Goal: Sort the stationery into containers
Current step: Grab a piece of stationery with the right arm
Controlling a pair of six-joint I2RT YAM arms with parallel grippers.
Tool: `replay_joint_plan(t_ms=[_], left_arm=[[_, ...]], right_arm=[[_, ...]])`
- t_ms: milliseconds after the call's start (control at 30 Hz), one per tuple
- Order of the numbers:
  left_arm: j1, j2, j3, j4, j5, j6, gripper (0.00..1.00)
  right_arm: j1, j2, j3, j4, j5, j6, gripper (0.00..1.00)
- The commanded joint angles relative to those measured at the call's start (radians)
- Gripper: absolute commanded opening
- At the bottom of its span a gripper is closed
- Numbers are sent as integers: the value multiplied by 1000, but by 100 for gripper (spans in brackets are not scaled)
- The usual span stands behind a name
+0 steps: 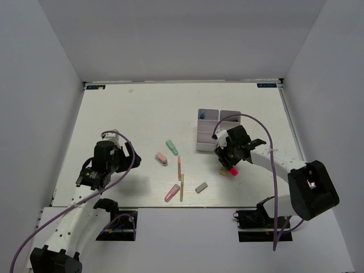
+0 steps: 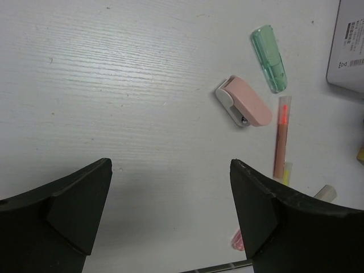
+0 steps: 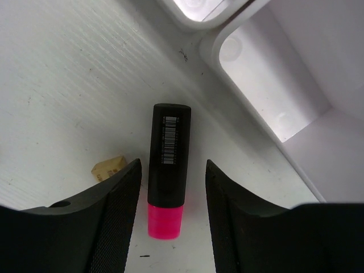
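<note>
My right gripper (image 1: 228, 164) is open, its jaws on either side of the black-pink marker (image 3: 166, 170), which lies on the table in front of the white containers (image 3: 267, 85); a gap shows on both sides. A tan eraser (image 3: 109, 167) lies just left of it. A blue-capped tube (image 1: 202, 115) stands in a far bin of the containers (image 1: 227, 116). My left gripper (image 2: 170, 210) is open and empty over bare table at the left. A green marker (image 2: 269, 58), a pink-and-grey item (image 2: 244, 101) and a thin pink stick (image 2: 281, 136) lie ahead of it.
In the top view, a pink marker (image 1: 172, 193), a yellow stick (image 1: 181, 192) and a grey eraser (image 1: 201, 187) lie near the front middle of the table. The right arm's purple cable (image 1: 267, 133) arcs over the containers. White walls enclose the table.
</note>
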Motion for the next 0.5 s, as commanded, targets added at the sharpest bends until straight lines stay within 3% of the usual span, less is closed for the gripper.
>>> replay_joint_plan(t_ms=[0,367,433,467], left_arm=[[6,-17,-9,11,16,9,95],[6,-26,-10,10,14,10,97],[6,-32,-12,8,13,10,97],[6,-34,-12,8,13,12,97]], right_arm=[[3,12,-21,45,5,0,52],[3,67,-46,51,-9,-5,49],[0,69,-56,48,-13,-12,48],[2,72,-58,43,-16,-17,42]])
